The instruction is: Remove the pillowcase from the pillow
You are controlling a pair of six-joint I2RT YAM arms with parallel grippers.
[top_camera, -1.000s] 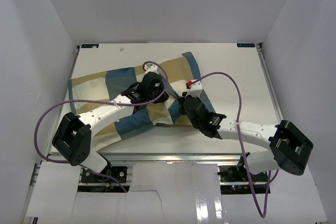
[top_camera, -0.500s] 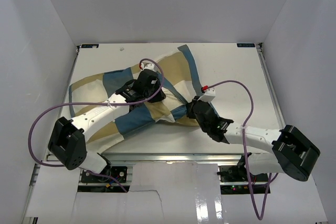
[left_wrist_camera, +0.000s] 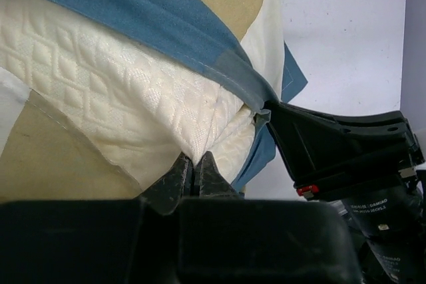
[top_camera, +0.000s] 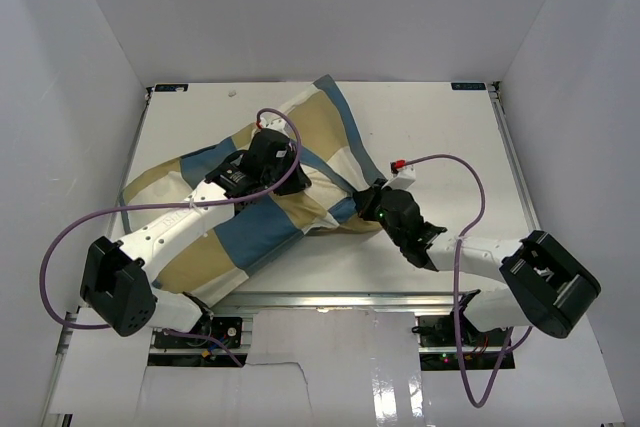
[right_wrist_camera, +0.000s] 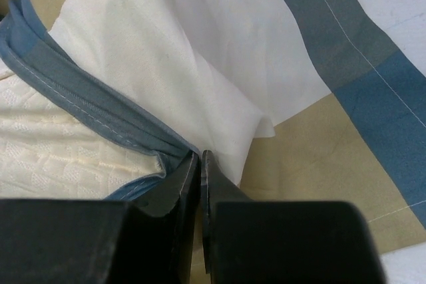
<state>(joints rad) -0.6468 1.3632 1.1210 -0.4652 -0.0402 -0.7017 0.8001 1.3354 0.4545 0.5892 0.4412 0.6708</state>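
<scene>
The checked pillowcase (top_camera: 225, 232) lies across the table's left and middle, lifted into a ridge at the centre. In the left wrist view my left gripper (left_wrist_camera: 194, 163) is shut on a corner of the cream quilted pillow (left_wrist_camera: 126, 91), which sticks out under the pillowcase's blue hem (left_wrist_camera: 166, 28). In the right wrist view my right gripper (right_wrist_camera: 201, 159) is shut on the pillowcase's blue hem (right_wrist_camera: 100, 121), beside the exposed pillow (right_wrist_camera: 60, 157). From above, the left gripper (top_camera: 285, 169) and right gripper (top_camera: 372, 205) stand close together at the case's opening. The pillow is mostly hidden there.
The white table (top_camera: 450, 147) is walled by white panels at the back and both sides. Purple cables loop from each arm over the table. The right gripper's black body (left_wrist_camera: 339, 144) sits just right of the left gripper's fingers.
My left gripper has moved up a little, lifting the pillow corner with it. The pillowcase has bunched up higher. My right gripper keeps its grip and has shifted slightly right.
</scene>
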